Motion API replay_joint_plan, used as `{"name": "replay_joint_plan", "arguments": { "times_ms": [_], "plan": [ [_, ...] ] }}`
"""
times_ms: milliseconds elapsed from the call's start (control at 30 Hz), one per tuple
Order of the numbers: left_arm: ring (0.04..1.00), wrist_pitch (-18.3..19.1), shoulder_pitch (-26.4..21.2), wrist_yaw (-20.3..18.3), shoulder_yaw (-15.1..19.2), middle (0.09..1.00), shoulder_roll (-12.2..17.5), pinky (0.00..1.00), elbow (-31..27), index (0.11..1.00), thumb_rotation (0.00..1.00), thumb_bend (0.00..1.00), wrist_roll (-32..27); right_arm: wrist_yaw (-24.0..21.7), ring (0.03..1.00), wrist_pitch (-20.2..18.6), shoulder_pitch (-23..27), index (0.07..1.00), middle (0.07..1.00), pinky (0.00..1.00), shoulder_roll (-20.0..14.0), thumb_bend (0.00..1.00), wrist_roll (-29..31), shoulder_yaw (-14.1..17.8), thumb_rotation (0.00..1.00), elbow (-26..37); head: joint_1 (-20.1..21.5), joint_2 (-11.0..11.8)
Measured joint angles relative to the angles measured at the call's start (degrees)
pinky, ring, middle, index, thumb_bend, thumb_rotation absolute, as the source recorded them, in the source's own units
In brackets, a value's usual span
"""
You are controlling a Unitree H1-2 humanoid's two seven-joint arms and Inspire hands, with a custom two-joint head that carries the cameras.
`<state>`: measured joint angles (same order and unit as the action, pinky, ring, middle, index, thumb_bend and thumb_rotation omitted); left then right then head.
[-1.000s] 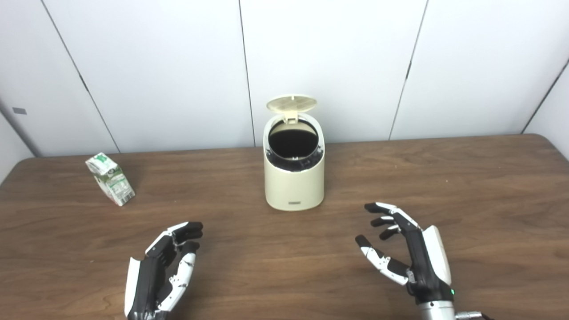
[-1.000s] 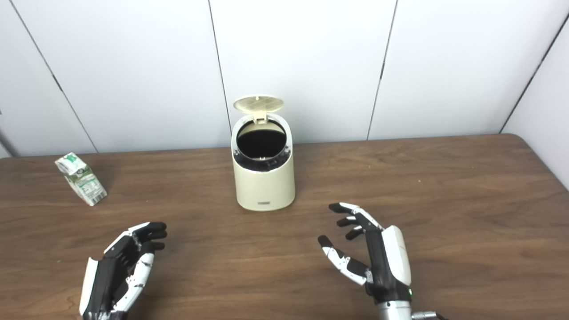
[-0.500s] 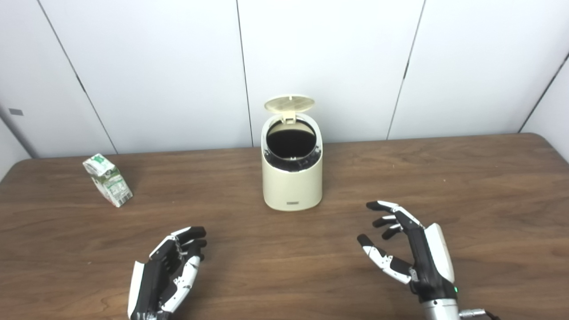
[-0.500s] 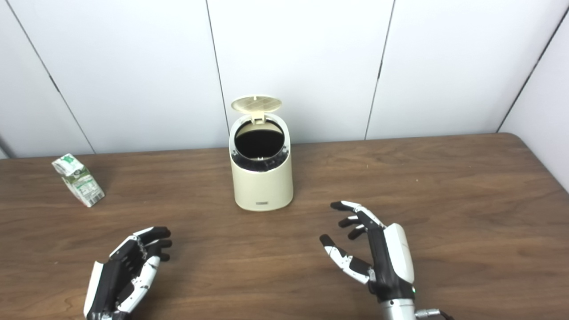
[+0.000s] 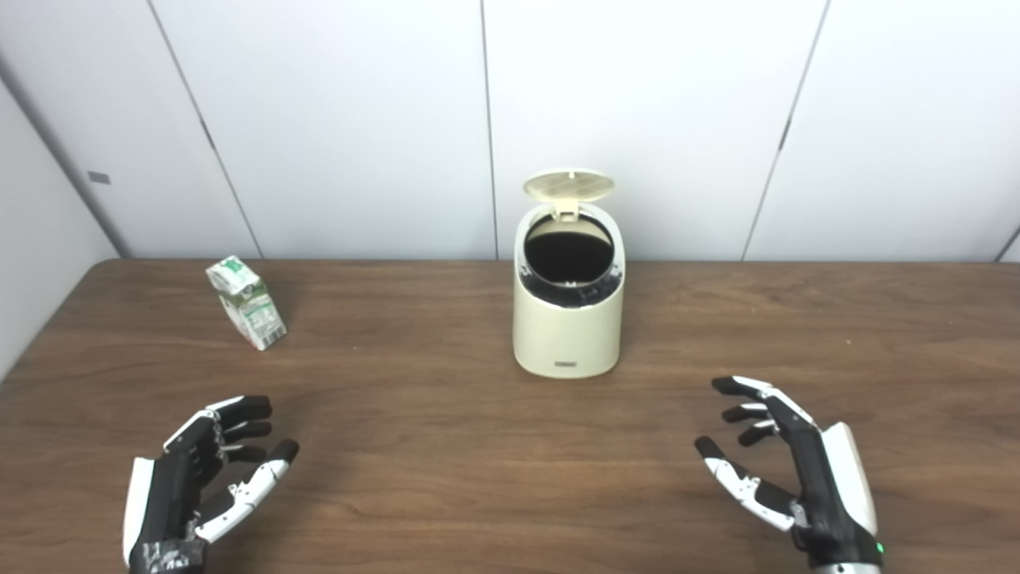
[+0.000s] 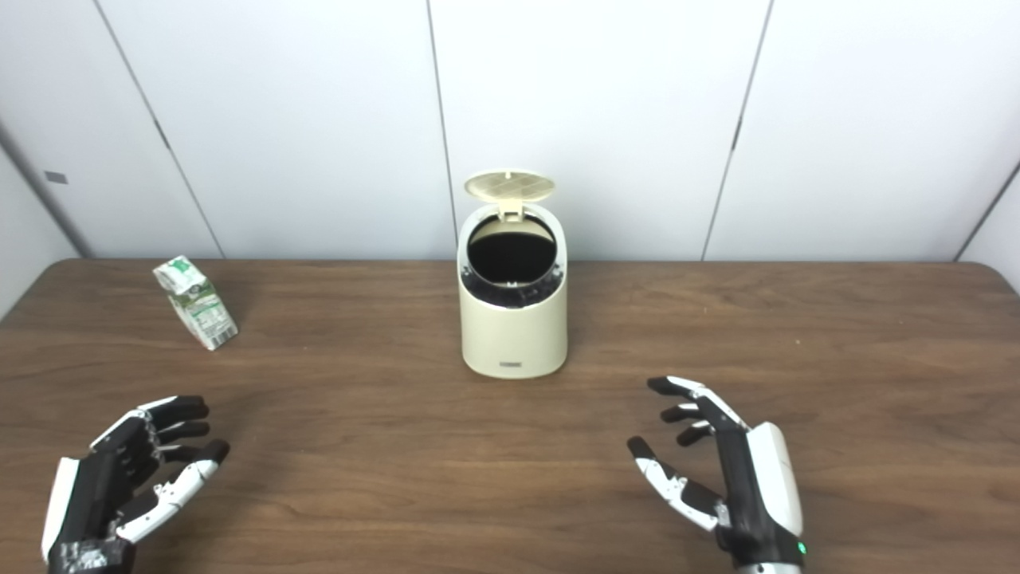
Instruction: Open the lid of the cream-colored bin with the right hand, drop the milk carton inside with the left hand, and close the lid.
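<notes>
Already the lid stands up, so the left hand, fingers spread and empty, faces the milk carton; right hand waits, splayed.

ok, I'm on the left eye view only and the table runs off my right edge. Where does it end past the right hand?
Observer: The right eye view shows the table's far right corner. It is rounded and lies well to the right of the right hand, back near the wall.
Operator: And what's beyond that corner?
Observer: A white wall stands close behind it. From the corner the table's right edge runs toward the robot and leaves that frame too.
</notes>
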<state>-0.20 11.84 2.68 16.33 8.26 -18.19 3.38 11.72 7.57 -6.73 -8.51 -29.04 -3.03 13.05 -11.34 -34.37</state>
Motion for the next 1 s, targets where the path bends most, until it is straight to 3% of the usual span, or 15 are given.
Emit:
{"name": "replay_joint_plan", "arguments": {
  "times_ms": [33, 67, 100, 200, 333, 500, 667, 733, 767, 867, 933, 1000],
  "plan": [
    [0.714, 0.3, 0.0, 0.4, 0.9, 0.736, 0.2, 0.62, 0.0, 0.746, 0.21, 0.78, 0.0, 0.0, 0.658, 0.3, 0.0, 0.7, 0.718, 0.49, -0.5, 0.22, 0.5, 0.4, 0.13, -0.2, 0.0, 0.0],
    [0.724, 0.9, -0.1, 0.8, 1.7, 0.749, 0.3, 0.63, 0.0, 0.76, 0.22, 0.8, 0.0, 0.0, 0.653, 0.9, 0.1, 0.697, 0.713, 0.49, -0.9, 0.23, 1.0, 0.9, 0.11, -0.7, -3.6, 0.4],
    [0.73, 1.2, -0.2, 1.1, 2.4, 0.755, 0.6, 0.64, 0.0, 0.767, 0.23, 0.81, 0.1, 0.0, 0.651, 1.5, 0.2, 0.696, 0.711, 0.49, -1.4, 0.23, 1.3, 1.3, 0.1, -1.4, -4.4, 0.5],
    [0.783, 2.5, -1.0, 2.1, 3.5, 0.804, 0.9, 0.69, 0.0, 0.811, 0.22, 0.84, 0.4, 0.1, 0.652, 2.6, 0.9, 0.685, 0.698, 0.5, -2.5, 0.22, 1.9, 2.4, 0.11, -3.4, -7.6, 1.2],
    [0.871, 4.4, -3.3, 3.1, 4.7, 0.881, 0.8, 0.8, 0.3, 0.89, 0.21, 0.86, -0.4, 0.5, 0.683, 5.2, 2.4, 0.694, 0.711, 0.54, -2.6, 0.2, 4.6, 4.6, 0.23, -5.7, -11.1, 2.0],
    [0.94, 6.6, -7.7, 3.1, 5.5, 0.947, 3.7, 0.9, 4.5, 0.954, 0.35, 0.97, -1.4, 0.3, 0.689, 7.7, 3.9, 0.687, 0.711, 0.54, -4.3, 0.21, 6.8, 5.5, 0.32, -7.9, -15.5, 2.5],
    [0.905, 9.9, -9.7, 2.8, 4.6, 0.946, 7.1, 0.8, 4.5, 0.956, 0.4, 1.0, 1.1, -0.8, 0.689, 9.6, 4.9, 0.692, 0.716, 0.54, -5.4, 0.19, 10.9, 6.5, 0.32, -9.7, -20.9, 3.2],
    [0.918, 11.5, -11.5, 2.9, 4.3, 0.955, 7.8, 0.82, 4.4, 0.95, 0.43, 1.0, 1.6, -0.9, 0.675, 11.3, 5.3, 0.676, 0.705, 0.52, -5.9, 0.25, 11.5, 6.7, 0.49, -10.7, -22.7, 3.5],
    [0.918, 12.7, -12.4, 2.9, 4.2, 0.956, 8.0, 0.82, 4.5, 0.948, 0.43, 1.0, 1.9, -1.0, 0.674, 11.7, 5.8, 0.674, 0.703, 0.52, -6.1, 0.26, 12.1, 6.9, 0.52, -11.5, -22.7, 3.5],
    [0.878, 16.3, -15.6, 2.8, 3.8, 0.946, 8.5, 0.69, 4.4, 0.964, 0.42, 1.0, 2.3, -1.0, 0.67, 13.3, 7.1, 0.674, 0.702, 0.52, -6.4, 0.3, 13.2, 7.4, 0.62, -13.3, -24.6, 4.2],
    [0.883, 18.9, -18.1, 2.8, 3.7, 0.945, 8.6, 0.69, 4.4, 0.966, 0.41, 1.0, 2.3, -1.0, 0.672, 14.0, 7.9, 0.677, 0.703, 0.52, -6.5, 0.32, 13.6, 7.5, 0.63, -14.3, -25.6, 4.6],
    [0.929, 20.6, -20.0, 2.9, 3.6, 0.97, 8.7, 0.79, 4.4, 0.979, 0.4, 1.0, 2.4, -1.0, 0.671, 15.4, 8.7, 0.68, 0.706, 0.52, -6.7, 0.33, 14.5, 7.6, 0.64, -15.4, -27.7, 5.2]
  ]
}}
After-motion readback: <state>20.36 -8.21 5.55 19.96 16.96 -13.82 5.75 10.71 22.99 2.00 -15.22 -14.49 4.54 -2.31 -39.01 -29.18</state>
